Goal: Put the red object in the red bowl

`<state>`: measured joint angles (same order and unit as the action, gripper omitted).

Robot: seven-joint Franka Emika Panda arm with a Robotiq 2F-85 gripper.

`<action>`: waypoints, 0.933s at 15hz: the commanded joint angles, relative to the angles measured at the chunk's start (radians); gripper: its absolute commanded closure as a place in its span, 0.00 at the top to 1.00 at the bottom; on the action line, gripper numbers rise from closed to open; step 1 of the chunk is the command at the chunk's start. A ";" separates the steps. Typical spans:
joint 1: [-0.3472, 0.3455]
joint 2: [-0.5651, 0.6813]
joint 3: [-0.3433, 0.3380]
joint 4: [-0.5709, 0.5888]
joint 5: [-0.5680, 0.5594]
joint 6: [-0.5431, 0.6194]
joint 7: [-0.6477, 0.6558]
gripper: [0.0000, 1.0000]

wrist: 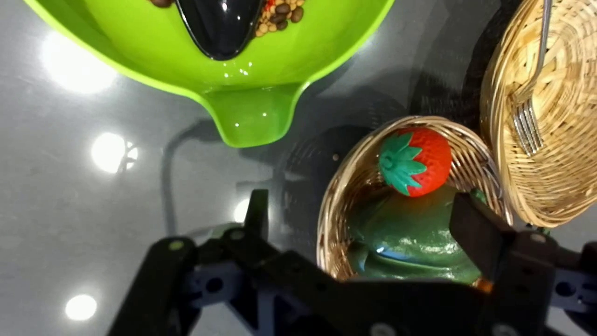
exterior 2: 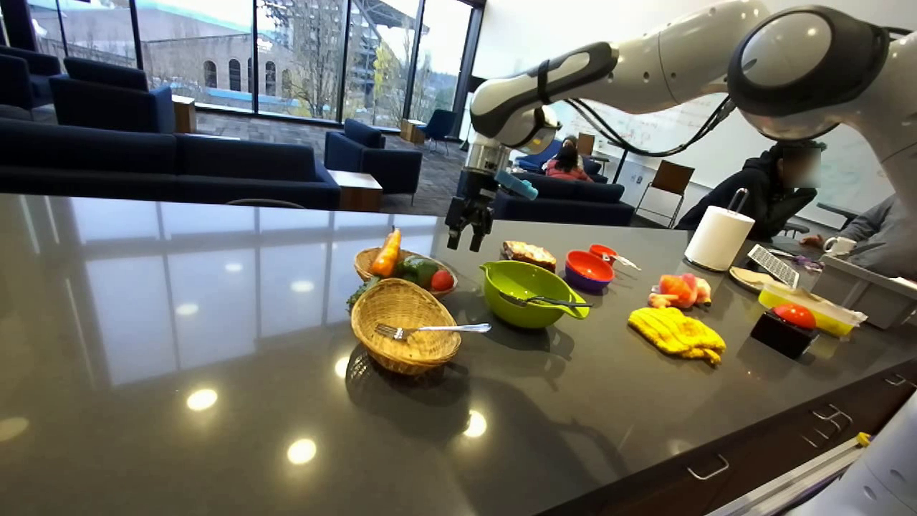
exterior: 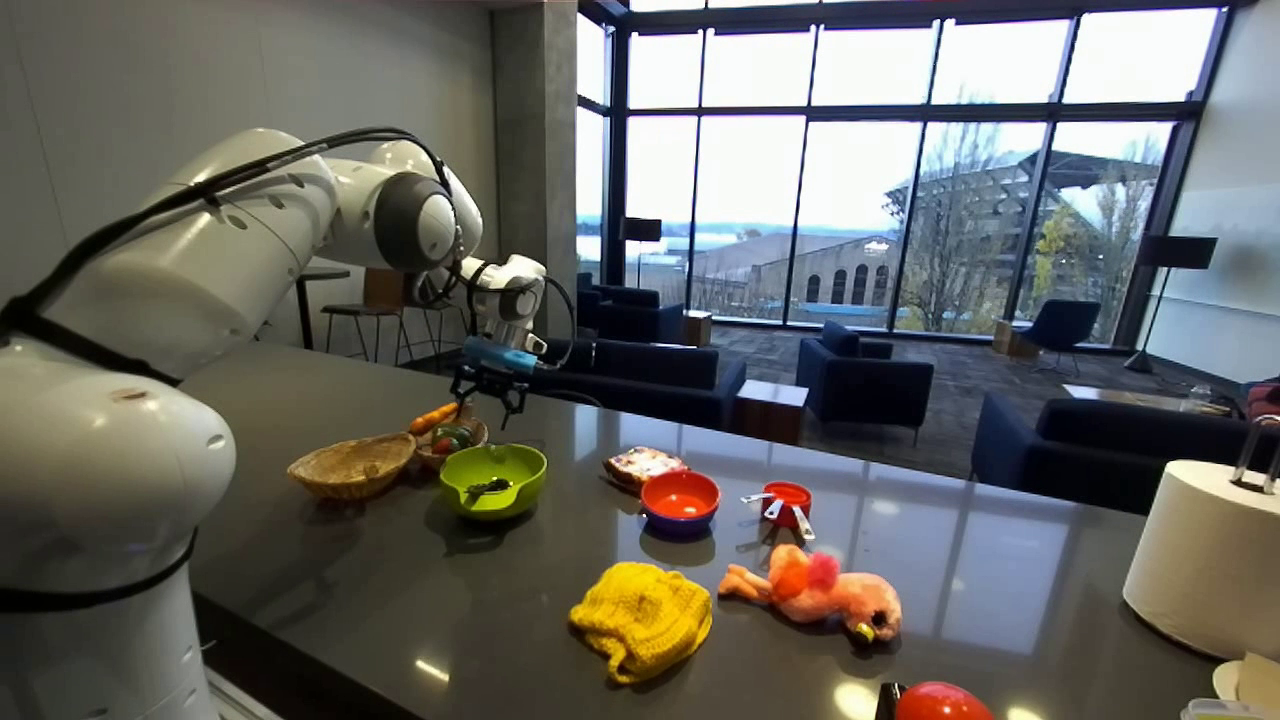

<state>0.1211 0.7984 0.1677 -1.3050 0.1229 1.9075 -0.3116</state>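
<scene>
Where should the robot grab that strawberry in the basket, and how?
Probably around the fat red middle of the strawberry, coming straight down. It lies tipped, leafy cap to the left in the wrist view. The wall of its wicker basket and a green vegetable sit close around it, while nothing covers its top.

Looks like ofc lounge w/ sofas (exterior 2: 243, 165) & whiteboard (exterior 2: 659, 132)

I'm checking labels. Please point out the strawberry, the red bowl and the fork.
Strawberry (wrist: 433, 158): in the wrist view, on its red side.
Red bowl (exterior: 681, 492): in an exterior view, on its inner surface.
Fork (exterior 2: 440, 329): in an exterior view, on its handle.
</scene>
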 commanded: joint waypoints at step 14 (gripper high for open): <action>0.024 -0.026 0.044 -0.098 -0.084 0.012 -0.107 1.00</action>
<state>0.1444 0.7979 0.2001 -1.3737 0.0492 1.9088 -0.4070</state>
